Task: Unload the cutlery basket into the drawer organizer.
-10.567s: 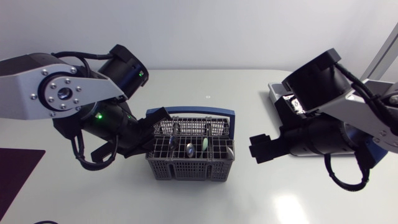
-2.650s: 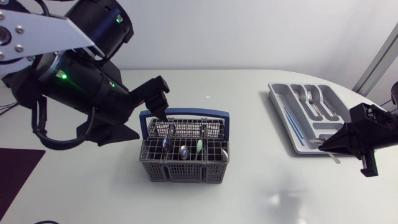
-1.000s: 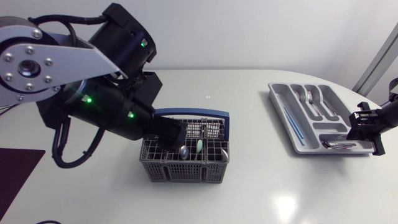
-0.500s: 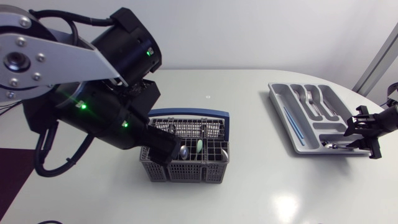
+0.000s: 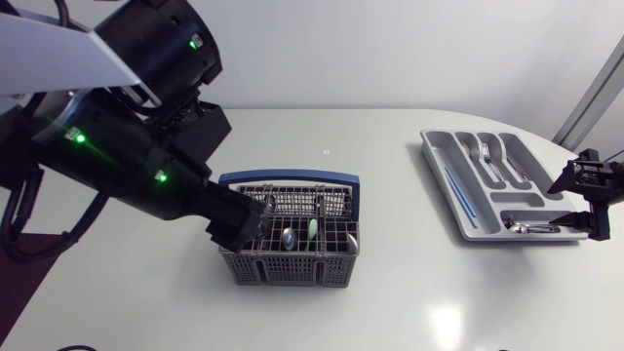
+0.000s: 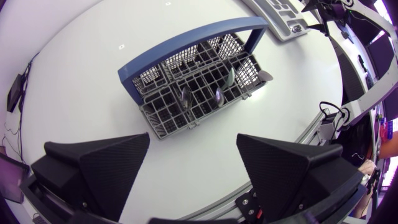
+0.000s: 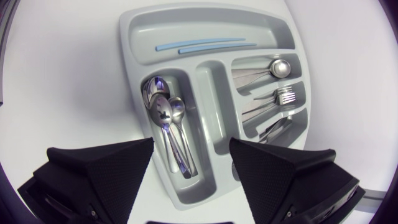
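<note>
**Supervisor:** Report the left tool.

**Operator:** My left gripper [image 6: 193, 149] is spread wide and holds nothing. From the head camera it hangs over the left end of the cutlery basket [image 5: 292, 242]. From its own wrist camera the basket lies ahead of the fingers [image 6: 106, 168], clear of both.

**Supervisor:** Basket position and contents?

**Operator:** It stands upright on the table [image 5: 390, 292], left of centre, with its blue handle [image 6: 186, 46] arched across it. Spoon bowls [image 6: 217, 95] stick up from the middle cells, beside a pale green piece [image 5: 313, 228] — I cannot identify it.

**Supervisor:** Right tool?

**Operator:** My right gripper [image 7: 191, 146] is likewise fully open and empty. It hangs above the outer edge of the drawer organizer [image 7: 211, 93], which sits at the table's right side, well apart from the basket.

**Supervisor:** Organizer load?

**Operator:** Three spoons [image 7: 163, 118] lie in the compartment just ahead of that gripper. Two blue sticks [image 7: 205, 45] lie in the long one. The short ones hold one spoon [image 7: 273, 70], forks [image 7: 283, 96] and — probably — knives [image 7: 273, 129].
</note>
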`<act>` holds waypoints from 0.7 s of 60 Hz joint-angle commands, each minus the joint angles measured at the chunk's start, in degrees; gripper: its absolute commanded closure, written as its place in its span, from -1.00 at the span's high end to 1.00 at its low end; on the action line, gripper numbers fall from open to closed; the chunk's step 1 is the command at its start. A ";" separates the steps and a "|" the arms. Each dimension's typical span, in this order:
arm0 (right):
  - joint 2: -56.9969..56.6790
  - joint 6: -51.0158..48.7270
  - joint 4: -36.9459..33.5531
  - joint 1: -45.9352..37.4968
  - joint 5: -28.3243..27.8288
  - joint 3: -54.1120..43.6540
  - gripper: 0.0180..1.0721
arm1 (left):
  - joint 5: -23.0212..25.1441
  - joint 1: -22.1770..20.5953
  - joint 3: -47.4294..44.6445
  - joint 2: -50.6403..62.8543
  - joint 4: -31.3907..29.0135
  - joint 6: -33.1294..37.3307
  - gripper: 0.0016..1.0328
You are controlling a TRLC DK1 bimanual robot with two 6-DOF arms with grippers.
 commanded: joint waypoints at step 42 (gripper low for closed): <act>-19.91 12.72 -5.64 12.06 -5.84 -17.19 0.76 | 13.44 12.40 2.84 8.55 5.19 11.28 0.90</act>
